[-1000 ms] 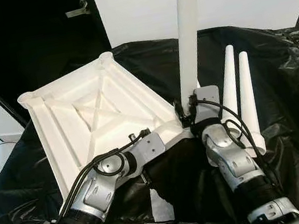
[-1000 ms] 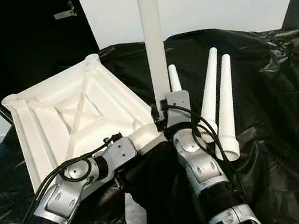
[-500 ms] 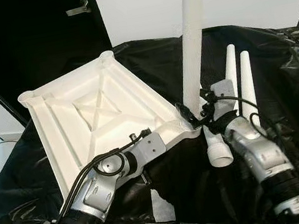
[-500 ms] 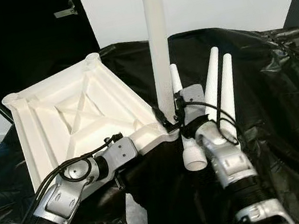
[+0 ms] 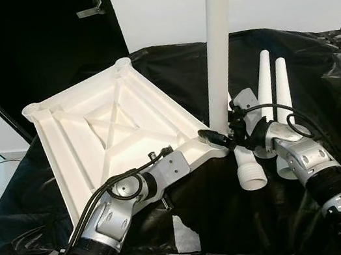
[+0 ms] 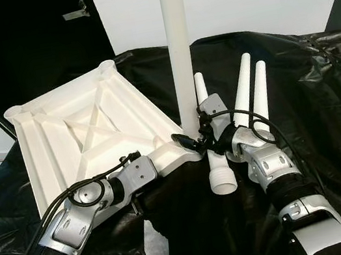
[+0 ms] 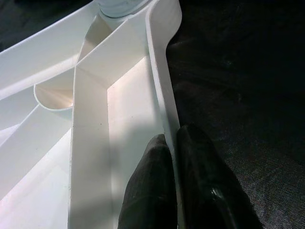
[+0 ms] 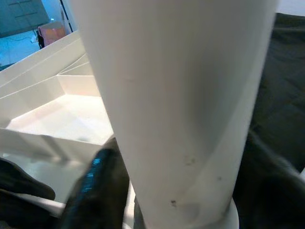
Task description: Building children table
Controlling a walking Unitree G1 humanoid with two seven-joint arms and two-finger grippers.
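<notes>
White plastic tabletop [image 5: 112,131] lies upside down, left gripper [image 7: 174,157] pinching its rim beside the corner where right gripper [image 8: 190,191] apparently grasps the one standing leg [image 5: 219,46]; three legs [image 5: 270,93] wait alongside.

No readable text, labels or numbers appear on anything here.

Head stereo pair looks down over the upturned white tabletop [image 5: 112,131] — both wrist cameras sit very close, sharing its near corner.
</notes>
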